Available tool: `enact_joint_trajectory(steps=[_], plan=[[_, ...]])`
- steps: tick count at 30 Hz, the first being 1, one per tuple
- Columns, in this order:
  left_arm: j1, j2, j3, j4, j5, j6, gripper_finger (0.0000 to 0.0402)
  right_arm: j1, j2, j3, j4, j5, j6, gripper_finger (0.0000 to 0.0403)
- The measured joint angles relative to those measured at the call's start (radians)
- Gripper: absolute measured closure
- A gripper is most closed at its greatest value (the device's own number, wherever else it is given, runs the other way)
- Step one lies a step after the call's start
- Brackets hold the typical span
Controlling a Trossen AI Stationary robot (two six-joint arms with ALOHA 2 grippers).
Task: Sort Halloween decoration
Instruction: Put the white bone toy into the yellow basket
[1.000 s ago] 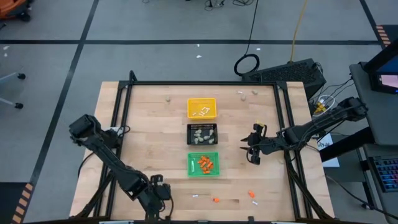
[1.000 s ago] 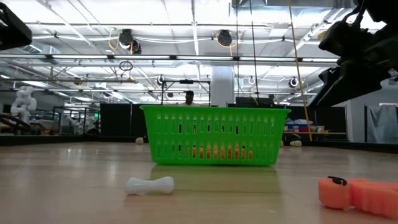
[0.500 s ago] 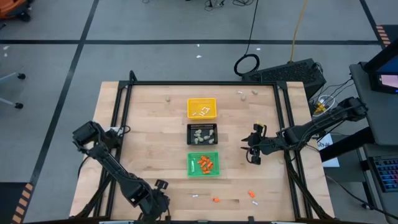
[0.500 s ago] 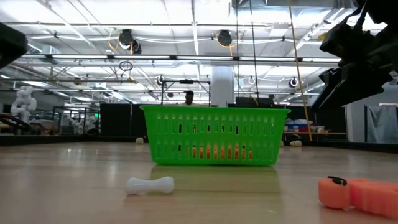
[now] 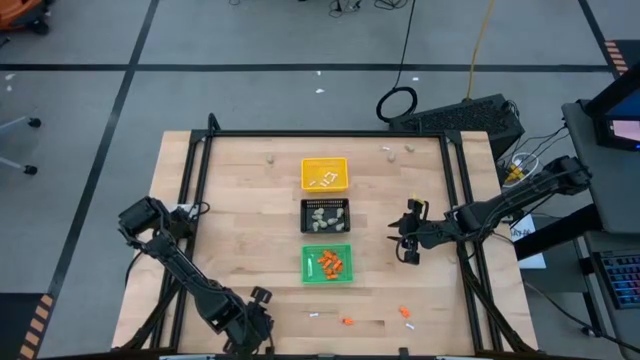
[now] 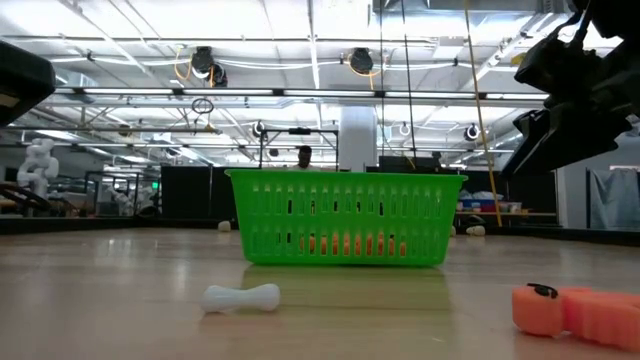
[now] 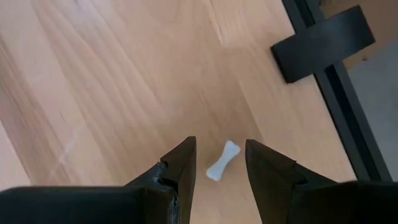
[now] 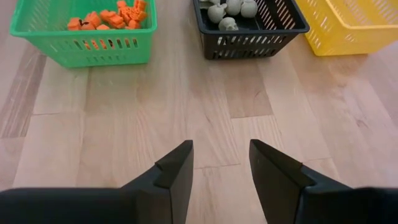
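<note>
The left pincer is hanging low over the near edge of the surface, its fingers spread with nothing between them, a small white bone lying on the wood just below the gap. The right pincer is hovering spread and empty to the right of the trays. The green tray is holding orange bits, the black tray grey skulls, and the yellow tray white sticks. More orange bits and sticks are lying loose near the front edge.
</note>
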Motion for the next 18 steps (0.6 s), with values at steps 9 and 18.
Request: enact_joint_trajectory(steps=[9, 18], plan=[[-0.004, 0.032, 0.000, -0.018, -0.023, 0.000, 0.0267, 0.000, 0.000, 0.000, -0.009, 0.000, 0.000, 0.0261], [-0.010, 0.043, 0.000, -0.009, -0.103, -0.009, 0.0267, 0.000, 0.000, 0.000, -0.027, 0.000, 0.007, 0.0261]])
